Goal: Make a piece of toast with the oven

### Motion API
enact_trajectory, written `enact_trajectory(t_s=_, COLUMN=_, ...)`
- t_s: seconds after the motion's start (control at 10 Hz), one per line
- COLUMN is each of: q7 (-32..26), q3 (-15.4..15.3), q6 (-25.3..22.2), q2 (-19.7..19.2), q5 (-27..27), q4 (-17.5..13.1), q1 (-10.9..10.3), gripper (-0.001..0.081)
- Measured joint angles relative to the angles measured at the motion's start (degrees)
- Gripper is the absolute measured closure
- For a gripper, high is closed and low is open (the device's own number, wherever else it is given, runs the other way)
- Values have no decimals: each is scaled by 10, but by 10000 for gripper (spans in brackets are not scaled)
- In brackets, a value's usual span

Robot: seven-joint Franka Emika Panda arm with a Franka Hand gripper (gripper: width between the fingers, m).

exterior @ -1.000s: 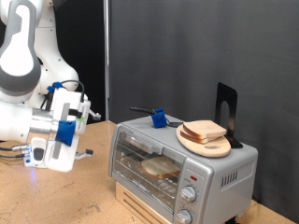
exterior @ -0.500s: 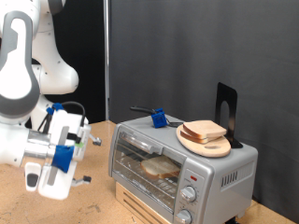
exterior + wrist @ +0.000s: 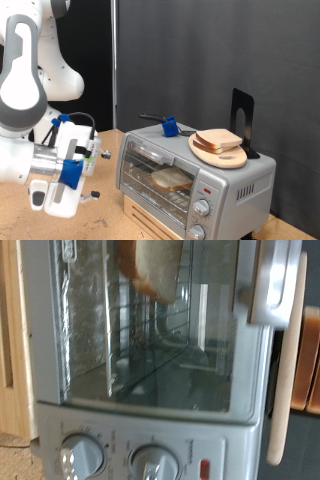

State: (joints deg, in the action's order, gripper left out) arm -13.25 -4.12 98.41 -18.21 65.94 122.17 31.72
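At the exterior view's left, a white robot arm bends down over a wooden tabletop. Its claw, fitted with blue parts, hangs low above the wood, well apart from the oven and pointing toward it. Nothing shows between its fingers, and the claw is open.

To the right stands the oven, a small boxy silver toaster oven resting on a pale wooden base. Its glass door is closed. Inside, on the wire rack, lies the piece of toast, a pale slice with a light-brown crust, seen through the glass. Two round knobs sit at the oven's lower right corner, with a small red light above them.

On the oven's flat top, toward the left, sits a small blue object with a thin dark handle. Further right on the same top rests a round wooden plate holding two more bread slices, stacked. A black stand rises just behind the plate.

The wrist view looks at the oven's glass door from close by, blurred; the toast shows inside on the rack, with the two knobs and red light nearby.
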Motion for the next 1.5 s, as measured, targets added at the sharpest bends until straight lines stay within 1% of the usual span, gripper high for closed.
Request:
enact_trajectory(t_s=0.2, q7=23, q3=-8, q6=18, q2=-39, q5=5, q4=-47, q1=-6, gripper=1)
enact_trajectory(t_s=0.6, q7=42, q3=-26, q6=46, q2=-115, q5=27, q4=-133, q1=-16, gripper=1)
enact_trajectory(t_s=0.9, q7=43, q3=-34, q6=63, q2=-152, q5=32, q4=-171, q1=-26, gripper=1)
enact_trajectory(t_s=1.5, q7=47, q3=-34, q6=67, q2=-194, q5=37, q4=-226, q1=-25, gripper=1)
